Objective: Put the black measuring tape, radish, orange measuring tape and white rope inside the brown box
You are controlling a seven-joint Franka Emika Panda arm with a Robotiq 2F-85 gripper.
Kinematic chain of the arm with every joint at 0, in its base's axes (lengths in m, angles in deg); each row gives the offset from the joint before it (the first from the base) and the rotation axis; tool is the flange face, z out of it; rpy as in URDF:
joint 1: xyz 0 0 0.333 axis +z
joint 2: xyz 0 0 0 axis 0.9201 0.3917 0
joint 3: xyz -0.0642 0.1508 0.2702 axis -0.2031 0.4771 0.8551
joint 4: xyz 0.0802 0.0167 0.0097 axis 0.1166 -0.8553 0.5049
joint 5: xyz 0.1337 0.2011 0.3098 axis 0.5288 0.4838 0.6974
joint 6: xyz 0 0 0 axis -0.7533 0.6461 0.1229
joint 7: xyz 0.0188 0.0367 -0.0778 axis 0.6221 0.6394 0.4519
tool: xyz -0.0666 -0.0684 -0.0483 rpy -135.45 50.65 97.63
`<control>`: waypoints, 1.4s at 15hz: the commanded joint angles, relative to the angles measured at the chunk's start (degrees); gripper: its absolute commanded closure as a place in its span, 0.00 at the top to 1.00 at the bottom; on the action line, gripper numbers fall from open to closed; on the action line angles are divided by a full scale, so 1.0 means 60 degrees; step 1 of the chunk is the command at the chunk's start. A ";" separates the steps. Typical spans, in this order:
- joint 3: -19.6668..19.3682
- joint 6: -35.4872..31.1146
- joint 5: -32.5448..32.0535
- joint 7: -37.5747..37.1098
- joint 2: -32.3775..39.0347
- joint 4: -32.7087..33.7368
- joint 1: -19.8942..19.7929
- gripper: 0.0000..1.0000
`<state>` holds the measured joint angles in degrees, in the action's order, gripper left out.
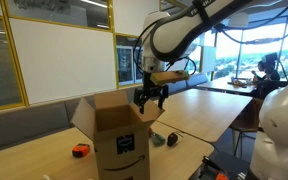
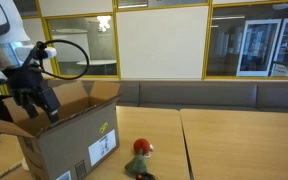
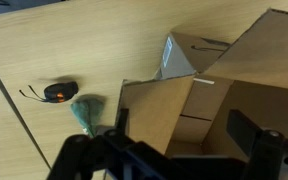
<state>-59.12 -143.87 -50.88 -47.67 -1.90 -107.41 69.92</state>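
The brown box (image 1: 124, 140) stands open on the wooden table, its smile logo facing the camera; it also shows in an exterior view (image 2: 69, 140) and the wrist view (image 3: 174, 110). My gripper (image 1: 149, 98) hangs just above the box's opening, open and empty, in both exterior views (image 2: 41, 108) and the wrist view (image 3: 184, 135). The orange measuring tape (image 1: 81, 150) lies on the table beside the box. The radish (image 2: 139, 149) lies on the other side, its green end in the wrist view (image 3: 84, 110). The black measuring tape (image 3: 59, 91) lies just beyond it. A bit of white rope shows.
The box's four flaps (image 1: 84, 112) stand open and spread outward around my gripper. The table is made of joined wooden tops with a seam (image 2: 180, 145). A grey bench (image 2: 224, 95) runs along the glass-walled back. A person (image 1: 269, 70) sits at a far table.
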 commanded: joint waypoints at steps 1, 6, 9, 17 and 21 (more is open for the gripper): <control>-0.0137 0.0019 -0.0099 -0.0072 0.0014 0.0038 0.0138 1.00; -0.0136 0.0019 -0.0099 -0.0071 -0.0011 0.0060 0.0136 1.00; -0.0155 0.0036 -0.0108 -0.0040 -0.0021 0.0113 0.0143 1.00; -0.0438 -0.0205 -0.0735 -0.0821 -0.0840 0.0730 -0.0700 1.00; -0.0649 -0.0396 -0.1045 -0.1750 -0.0756 0.0869 -0.1734 1.00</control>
<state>-62.74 -144.26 -54.98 -53.43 -6.50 -102.82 63.73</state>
